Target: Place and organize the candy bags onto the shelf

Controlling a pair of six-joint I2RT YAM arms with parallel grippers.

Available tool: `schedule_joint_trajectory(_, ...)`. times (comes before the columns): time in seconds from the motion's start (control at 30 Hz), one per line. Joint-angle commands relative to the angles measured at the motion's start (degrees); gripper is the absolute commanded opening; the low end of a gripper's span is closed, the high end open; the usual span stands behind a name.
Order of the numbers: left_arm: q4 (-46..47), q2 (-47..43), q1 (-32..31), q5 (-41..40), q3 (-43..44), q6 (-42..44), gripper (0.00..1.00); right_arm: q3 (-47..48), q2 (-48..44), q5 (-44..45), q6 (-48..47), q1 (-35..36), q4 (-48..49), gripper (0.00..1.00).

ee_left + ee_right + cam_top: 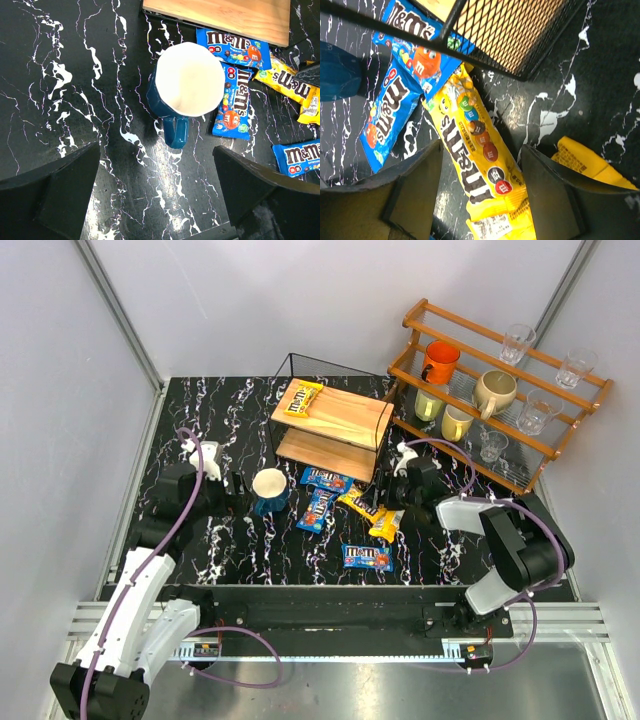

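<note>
My right fingers [412, 197] stand wide apart and empty, one on each side of a yellow M&M's packet [475, 145] lying flat on the black marbled worktop [600, 75]. My left fingers [50, 195] are just as wide and empty, hanging to the left of a blue mug [187, 82]. The two-tier shelf [345, 418] stands at the back of the worktop with one shelved yellow packet [301, 398] on its top board. The other five packets lie loose in front of it.

Likely hazards:
- The packet between my right fingers is flat and glossy. A close made too high probably slides off the film, and one made too low drives the tips into the worktop.
- Its upper end meets a blue packet [422, 55], and I cannot tell which lies on top. Lifting one may drag the other.
- A second yellow packet [585, 160] lies just beside my right-hand finger and could be pinched along with the first.
- The shelf's wire frame [485, 47] is near, so a steep lift may strike it.
- The mug stands between my left fingers and the blue packets. A direct reach could tip it.
</note>
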Motion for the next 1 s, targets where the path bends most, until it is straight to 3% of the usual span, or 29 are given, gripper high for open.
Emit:
schedule_joint_trajectory(0.0,0.90,0.39,-0.31,-0.26,2.12,-0.19,0.99,-1.93,-4.25,-1.05,0.44,-0.22,0.49,0.73)
schedule_joint_trajectory(0.77,0.90,1.01,-0.39,0.61,2.12,-0.10,0.99,-5.37,-6.72,-9.40,3.43,0.48,1.90,0.66)
schedule_joint_trajectory(0.97,0.81,1.27,-0.48,0.79,2.20,-0.02,0.99,-3.87,-5.93,-6.07,3.69,6.18,-0.13,0.62)
